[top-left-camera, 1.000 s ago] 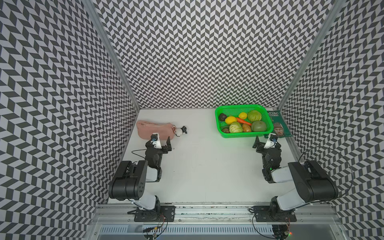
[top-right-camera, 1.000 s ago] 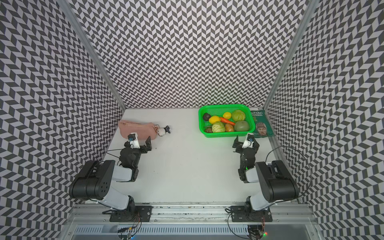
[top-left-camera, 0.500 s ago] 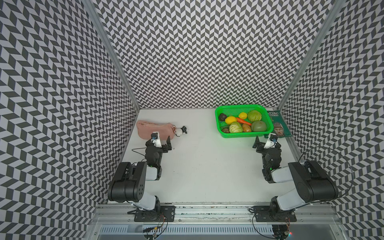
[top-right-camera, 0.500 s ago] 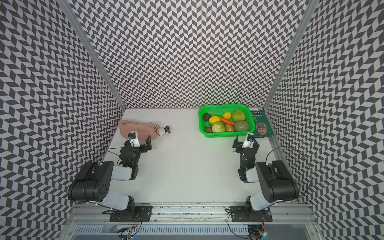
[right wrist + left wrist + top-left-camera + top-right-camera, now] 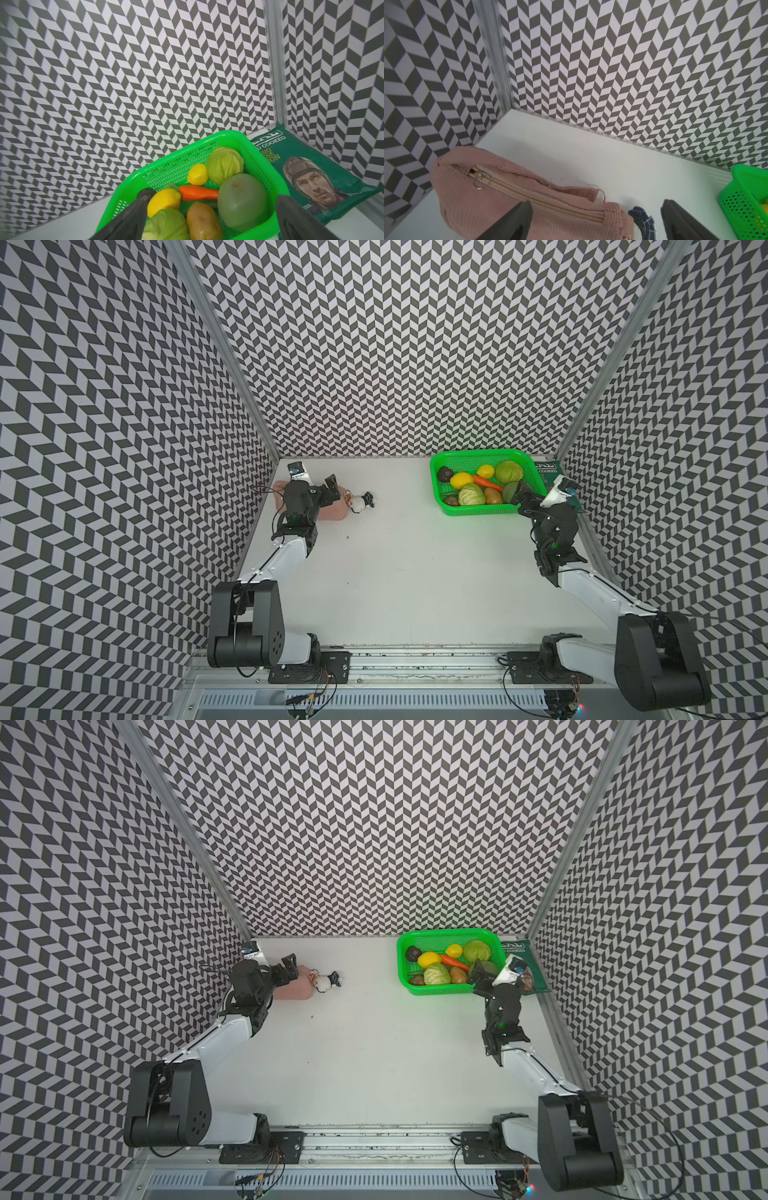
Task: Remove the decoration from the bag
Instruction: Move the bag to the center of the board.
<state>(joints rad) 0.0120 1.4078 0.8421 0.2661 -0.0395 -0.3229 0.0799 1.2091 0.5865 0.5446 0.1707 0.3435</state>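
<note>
Nearest us, the front rail (image 5: 415,657) carries both arms (image 5: 282,556), which reach away over the white counter (image 5: 415,580). Farther in, the left hand (image 5: 596,202) hangs over the bag (image 5: 483,199), its fingers (image 5: 517,220) spread wide and gripping nothing. In the left wrist view one finger overlaps the pink ribbed cloth below the zipper (image 5: 542,198); the other stands over counter past the bag's end. The hand does not touch the cloth. The bag lies at the far left of the counter, close to the left wall, zipper up. The decoration (image 5: 360,502) lies on the counter at the bag's end that faces the counter's middle, white pom-pom against the cloth, dark figure part pointing away. In a top view a rose-gold clasp (image 5: 312,974) sits between pom-pom and bag; whether it is clipped on we cannot tell. The right hand (image 5: 212,193) is equally wide and holds nothing, poised over the near corner of the green basket (image 5: 228,136) of toy vegetables (image 5: 224,164). A green packet (image 5: 332,176) lies just beside the basket in the far right corner. Behind all stands the chevron wall (image 5: 395,364).
</note>
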